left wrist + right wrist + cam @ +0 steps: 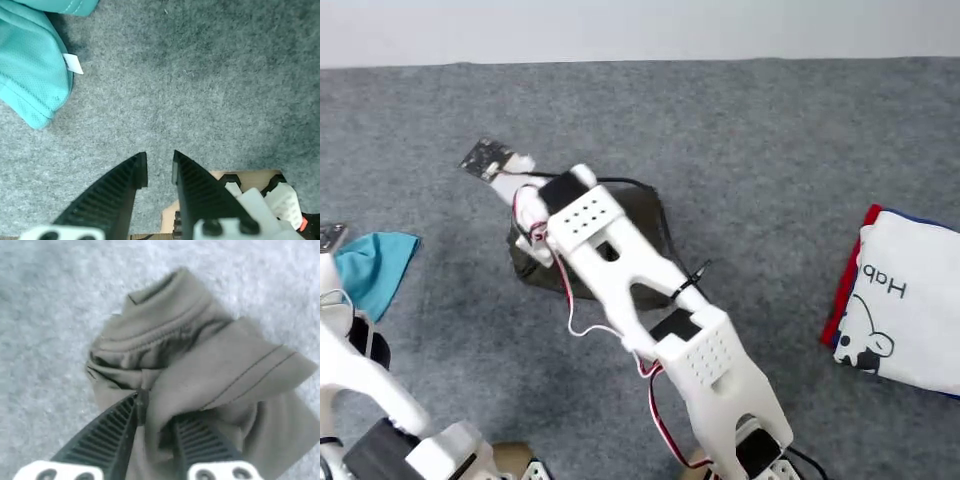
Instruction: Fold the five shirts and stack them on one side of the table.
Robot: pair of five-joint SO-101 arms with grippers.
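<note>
Surface: grey felt table cover (770, 140).

Right arm: in the high view it is seen running from the lower centre of the frame up to the middle. There its wrist is moving over a crumpled olive-brown shirt (645, 215).

Right gripper (157, 412): seen in the right wrist view pressed down into the shirt. The jaws are drawn nearly together and a raised fold of the fabric lies loose between them. The ribbed collar (150, 335) is bunched just beyond the fingertips. The rest of the garment is spread unevenly around the jaws and is not folded.

Left arm: placed at the lower left corner of the high view.

Left gripper (159, 165): held over bare felt. The jaws are parted by a narrow gap and nothing is held between them.

Teal shirt (380, 265): found at the left edge of the high view, near the left arm. It is rumpled, with a corner pointing toward the centre. In the left wrist view a small white label (73, 63) is seen at its hem. This shirt is close to the left gripper.

Stack: a folded white shirt (910, 300) with a black printed figure is noted at the right edge of the high view. It lies on top of a stack. A red layer (842, 290) is exposed along the stack's left side, and a blue edge (920, 218) along its top. The stack is well apart from the olive-brown shirt.
</note>
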